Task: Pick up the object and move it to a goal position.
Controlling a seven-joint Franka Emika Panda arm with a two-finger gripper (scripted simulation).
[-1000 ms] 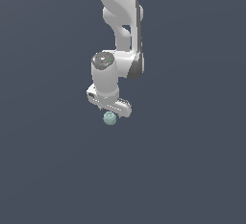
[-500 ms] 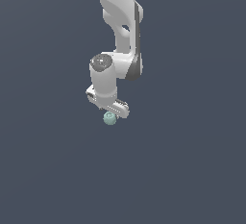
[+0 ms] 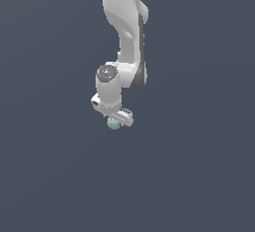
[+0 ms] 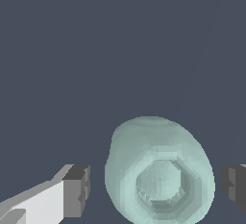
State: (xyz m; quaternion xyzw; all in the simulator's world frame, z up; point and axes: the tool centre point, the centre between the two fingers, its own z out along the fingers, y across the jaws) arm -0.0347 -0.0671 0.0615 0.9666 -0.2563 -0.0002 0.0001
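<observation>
— Plain dark blue-grey background fills both views. Where is the ball (image 4: 161,172)?
— Directly under the white gripper (image 3: 114,120), between its dark-tipped fingers (image 4: 77,191), which stand apart with gaps on both sides

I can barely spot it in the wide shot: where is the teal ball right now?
In the exterior view the teal ball sits near the frame's centre, directly under the white gripper. The wrist view shows it between the open jaws, apart from both.
</observation>
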